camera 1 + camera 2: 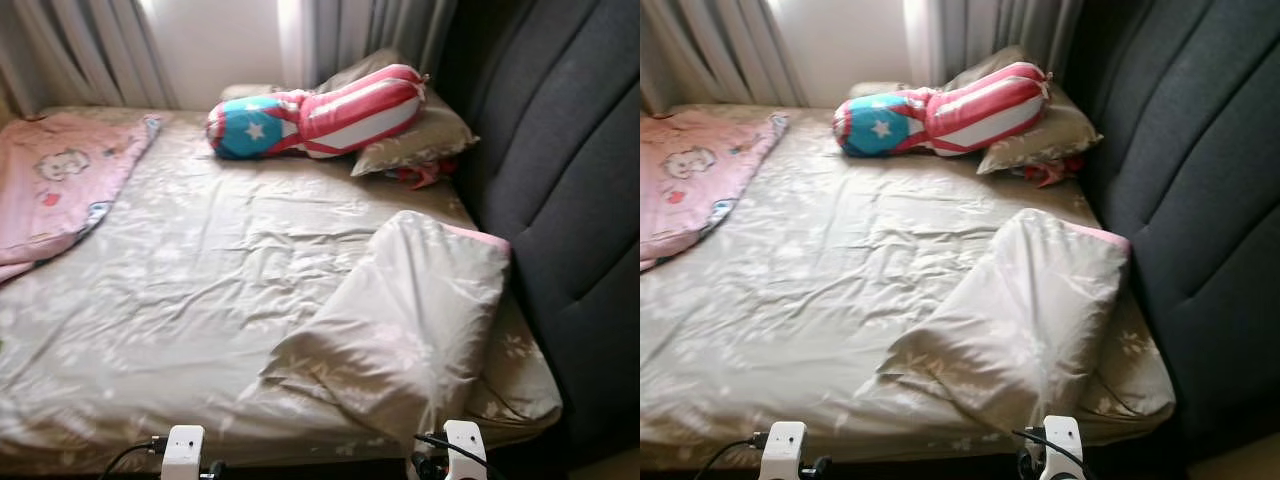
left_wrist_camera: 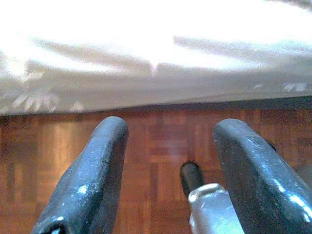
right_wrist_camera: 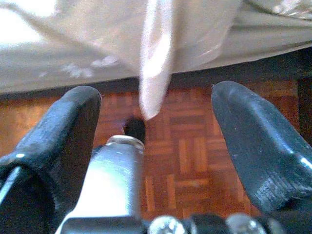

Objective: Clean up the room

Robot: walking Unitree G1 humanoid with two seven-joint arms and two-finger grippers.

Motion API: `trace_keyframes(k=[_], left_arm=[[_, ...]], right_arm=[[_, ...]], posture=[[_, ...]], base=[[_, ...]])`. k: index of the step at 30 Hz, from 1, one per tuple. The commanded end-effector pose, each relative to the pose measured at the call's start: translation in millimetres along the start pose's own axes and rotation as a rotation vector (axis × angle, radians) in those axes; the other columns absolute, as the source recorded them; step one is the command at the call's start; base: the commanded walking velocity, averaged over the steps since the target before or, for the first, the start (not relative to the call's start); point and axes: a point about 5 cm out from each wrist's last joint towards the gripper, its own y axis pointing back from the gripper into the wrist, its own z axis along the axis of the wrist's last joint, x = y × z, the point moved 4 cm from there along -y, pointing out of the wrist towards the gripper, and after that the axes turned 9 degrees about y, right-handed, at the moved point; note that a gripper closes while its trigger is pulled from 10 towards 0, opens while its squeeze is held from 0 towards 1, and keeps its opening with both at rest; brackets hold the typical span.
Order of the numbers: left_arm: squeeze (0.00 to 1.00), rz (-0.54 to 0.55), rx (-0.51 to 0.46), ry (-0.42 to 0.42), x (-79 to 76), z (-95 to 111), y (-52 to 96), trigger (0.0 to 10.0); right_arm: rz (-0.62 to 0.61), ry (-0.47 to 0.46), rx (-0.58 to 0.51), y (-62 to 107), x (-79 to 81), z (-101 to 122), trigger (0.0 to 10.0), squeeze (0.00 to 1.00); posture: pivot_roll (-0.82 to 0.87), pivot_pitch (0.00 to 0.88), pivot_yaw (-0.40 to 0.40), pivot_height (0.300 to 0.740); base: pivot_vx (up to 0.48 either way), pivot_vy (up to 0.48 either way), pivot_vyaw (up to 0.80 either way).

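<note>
I'm standing at the side of the bed (image 1: 200,290), both arms low at its edge. The left hand (image 2: 168,161) hangs released over the parquet floor (image 2: 161,141), fingers spread, just below the sheet's overhang; the right hand (image 3: 156,146) is likewise spread wide and empty, with a pale fabric corner (image 3: 155,73) drooping between its fingers without touching them. The thing to tidy, as I read it, is the near pillow (image 1: 400,330), lying askew and slumped against the dark padded headboard (image 1: 570,220), its lower corner spilling toward the mattress edge. It looks light, soft and floppy, in a smooth, slightly shiny beige case with a faint floral print, so I expect it to sag and slip if pinched thinly; I'd take a bunched fold at the near corner, or a seam edge. Farther up lie a second pillow (image 1: 420,135) and a striped plush (image 1: 320,110) with a blue, starred end, plump and rounded. A pink blanket (image 1: 60,180), thin and limp, covers the far left corner. The sheet is wrinkled throughout.
</note>
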Motion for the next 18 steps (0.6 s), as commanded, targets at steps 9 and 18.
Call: trace_keyframes(k=[9,18], left_arm=[[0.00,-0.027,-0.025,0.008,-6.2,4,-0.9,10.0],[0.00,-0.157,-0.354,0.030,-25.6,93,-5.0,10.0]], right_arm=[[-0.027,-0.023,-0.021,1.2,-7.8,0,10.0,0.00],[-0.057,-0.114,-0.170,4.9,-10.9,14,10.0,0.00]], posture=[[0.04,0.000,-0.047,0.740],[0.02,0.000,-0.054,0.740]], base=[[0.170,0.000,0.00],[0.000,0.000,0.00]])
